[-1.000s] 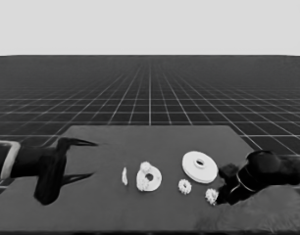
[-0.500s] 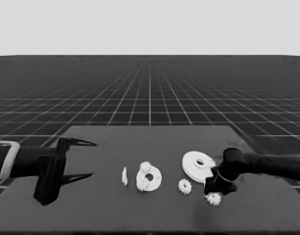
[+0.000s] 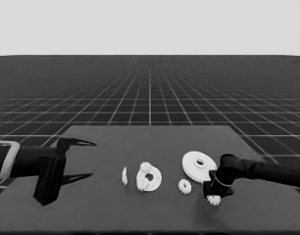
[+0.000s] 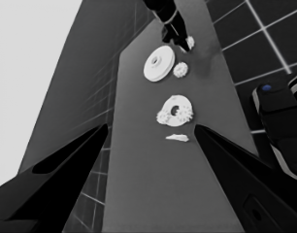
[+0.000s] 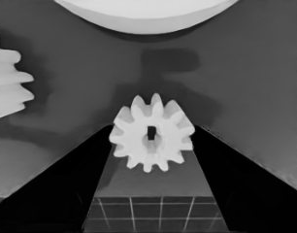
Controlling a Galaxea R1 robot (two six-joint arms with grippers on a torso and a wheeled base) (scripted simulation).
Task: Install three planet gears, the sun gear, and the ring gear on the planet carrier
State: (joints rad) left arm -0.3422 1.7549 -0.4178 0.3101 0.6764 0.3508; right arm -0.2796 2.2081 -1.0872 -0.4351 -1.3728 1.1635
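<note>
The left gripper (image 3: 84, 159) waits over the dark worktop's (image 3: 150, 139) left end, fingers spread, holding nothing. The right gripper (image 3: 213, 197) stands near the front right edge, its fingers flanking a small white toothed planet gear (image 5: 151, 132) lying flat; whether they grip it cannot be told.

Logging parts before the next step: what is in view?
larger round part: one, white, right of mid-table
smaller round part: one, white, mid-table
seated gears: seemingly two, white, on the smaller round part
loose gear: one, white, in front of the larger round part
rightmost gear: one, white, at the right gripper
thin white piece: one, left of the smaller round part
table: dark
left gripper: black, table's left end, jaws open
right gripper: black, over the rightmost gear
</note>
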